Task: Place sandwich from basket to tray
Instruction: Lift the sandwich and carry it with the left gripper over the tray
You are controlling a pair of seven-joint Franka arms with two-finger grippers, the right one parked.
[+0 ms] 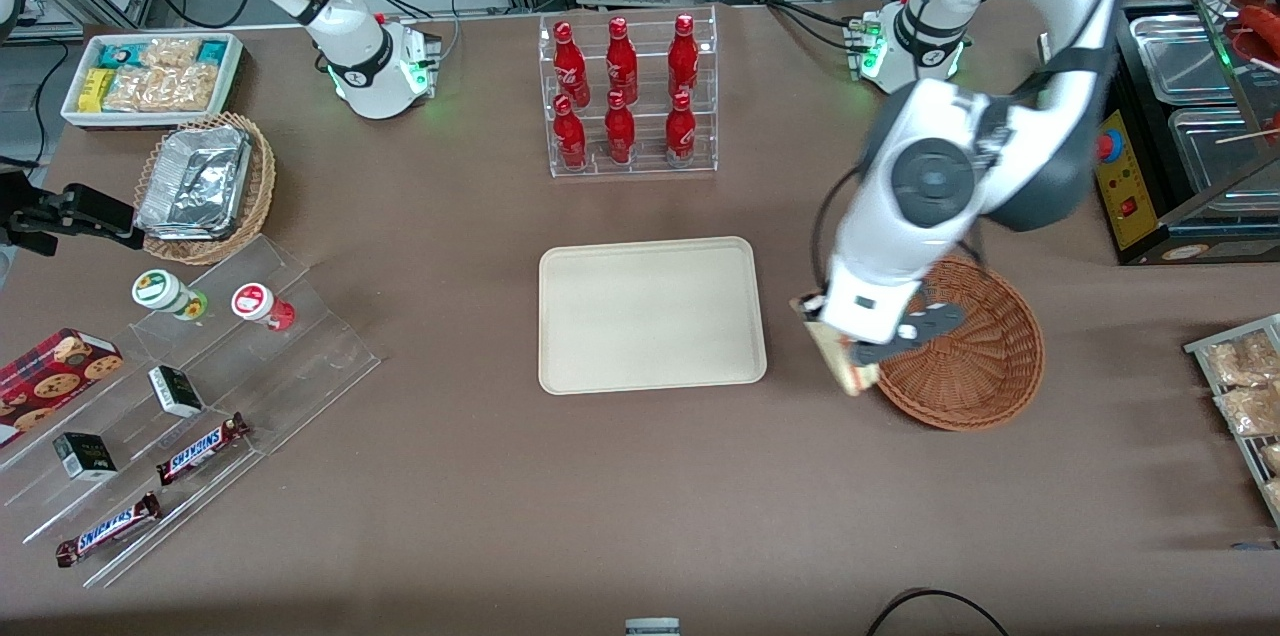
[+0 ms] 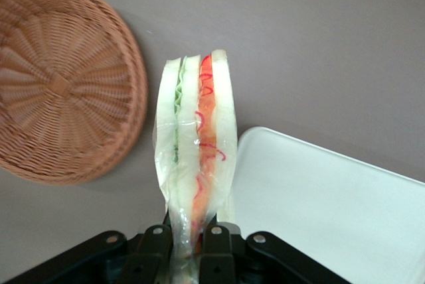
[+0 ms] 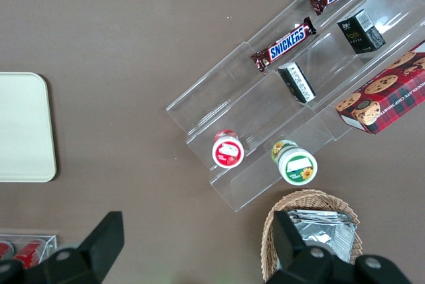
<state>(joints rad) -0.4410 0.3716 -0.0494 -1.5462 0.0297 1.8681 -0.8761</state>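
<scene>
My left gripper (image 1: 850,356) is shut on the sandwich (image 1: 838,356), a wrapped wedge of pale bread with red and green filling (image 2: 197,151). It holds the sandwich above the table, between the basket and the tray. The reddish-brown wicker basket (image 1: 985,361) lies empty under the arm's wrist; it also shows in the left wrist view (image 2: 60,78). The cream tray (image 1: 650,314) lies empty at the table's middle, and its corner shows in the left wrist view (image 2: 332,204).
A clear rack of red bottles (image 1: 628,96) stands farther from the front camera than the tray. A tan wicker basket with foil containers (image 1: 200,184), a white snack bin (image 1: 150,76) and an acrylic stand with snacks (image 1: 180,406) lie toward the parked arm's end.
</scene>
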